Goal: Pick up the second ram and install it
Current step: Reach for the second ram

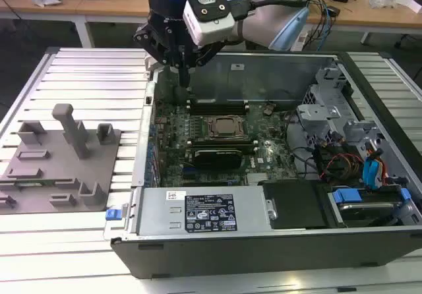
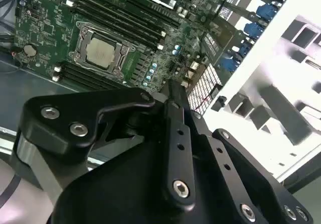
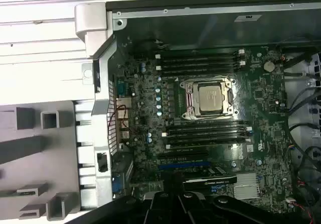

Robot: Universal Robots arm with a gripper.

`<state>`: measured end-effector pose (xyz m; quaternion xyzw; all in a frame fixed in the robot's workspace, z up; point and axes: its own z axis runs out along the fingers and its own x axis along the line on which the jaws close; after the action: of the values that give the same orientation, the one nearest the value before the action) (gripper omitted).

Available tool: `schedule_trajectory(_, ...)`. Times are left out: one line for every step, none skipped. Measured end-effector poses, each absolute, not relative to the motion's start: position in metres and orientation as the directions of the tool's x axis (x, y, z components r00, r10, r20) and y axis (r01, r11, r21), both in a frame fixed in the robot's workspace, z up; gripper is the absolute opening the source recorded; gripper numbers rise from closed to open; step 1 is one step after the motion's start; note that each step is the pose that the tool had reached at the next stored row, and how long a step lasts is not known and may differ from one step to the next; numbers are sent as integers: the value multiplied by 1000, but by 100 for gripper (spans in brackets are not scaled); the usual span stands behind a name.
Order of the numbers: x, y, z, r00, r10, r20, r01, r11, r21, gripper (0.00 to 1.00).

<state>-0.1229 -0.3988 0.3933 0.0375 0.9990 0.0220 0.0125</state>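
Gripper (image 1: 182, 78) hangs over the open case (image 1: 264, 66) at the exterior view's left. It sits just above the end of the slot bank (image 1: 217, 104) that runs between the far wall and the CPU socket (image 1: 227, 128). Jaws look drawn narrow, tips close together; can't tell if anything thin is nipped between them. Can't place the second ram for sure either: the pockets of the grey fixture (image 1: 59, 169) beside the case look empty, and the slot banks are too dark to split a stick from a slot. My read is we're at the slot end of the job, not at the fixture. To do it well, keep the stick's long edge parallel to the slot, with the notch matched to the key and the white end clips (image 3: 242, 62) swung out. Come down plumb and load both ends evenly until the clips latch. Watch the side wall (image 3: 108, 83) next to the tool, there's little room there. Stay off the socket and the black card (image 3: 210, 181).
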Motion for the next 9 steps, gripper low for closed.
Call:
schedule_trajectory(-127,-399,393,-997,75,-23,74,996,45,11)
schedule_trajectory(-137,-399,393,-997,75,-23,74,996,45,11)
schedule_trajectory(-151,-399,393,-997,75,-24,74,996,45,11)
schedule_trajectory(-159,-399,393,-997,75,-25,74,996,45,11)
schedule_trajectory(-163,-399,393,-997,75,-25,74,996,45,11)
schedule_trajectory(-170,-399,393,-997,75,-25,74,996,45,11)
schedule_trajectory(-174,-399,393,-997,75,-25,74,996,45,11)
schedule_trajectory(-178,-399,393,-997,75,-25,74,996,45,11)
schedule_trajectory(-181,-399,393,-997,75,-25,74,996,45,11)
